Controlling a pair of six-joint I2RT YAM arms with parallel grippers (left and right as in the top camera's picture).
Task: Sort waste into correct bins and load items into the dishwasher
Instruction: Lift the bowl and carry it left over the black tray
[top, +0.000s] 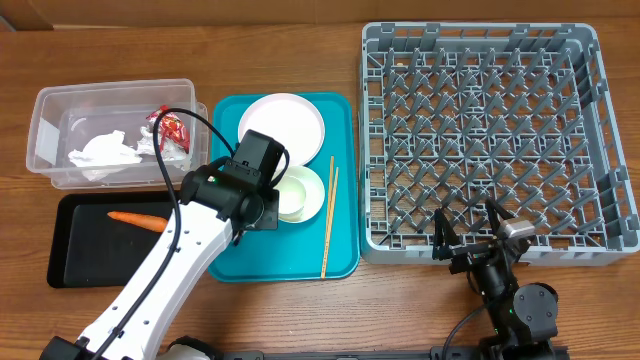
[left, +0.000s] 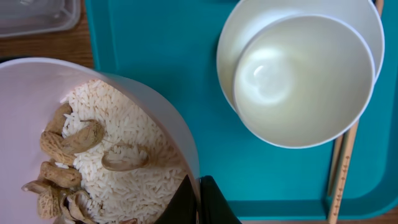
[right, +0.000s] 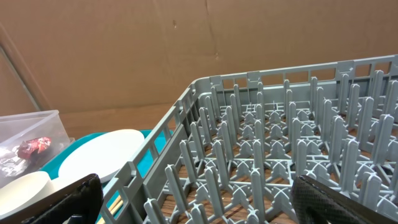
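My left gripper (left: 199, 199) is shut on the rim of a white bowl (left: 124, 93) holding white rice (left: 124, 162) and beige food scraps (left: 68, 143), over the teal tray's front left part; in the overhead view the gripper (top: 255, 207) hides that bowl. Another white bowl with a small cup nested in it (left: 298, 81) (top: 298, 192) sits beside the chopsticks (top: 328, 215) (left: 342, 168). The plate (top: 283, 120) lies at the tray's back. The clear tub (top: 50, 110) holds the tissue (top: 105, 152) and wrapper (top: 172, 128). The carrot (top: 137, 219) lies in the black tray (top: 90, 265). My right gripper (top: 468, 232) (right: 199, 199) is open and empty at the grey dish rack's (top: 485, 140) (right: 280, 143) front edge.
The teal tray (top: 240, 255) (left: 161, 50) stands between the bins and the rack. A cardboard wall runs behind the table in the right wrist view. The plate (right: 102, 155) and wrapper (right: 31, 149) also show there, left of the rack.
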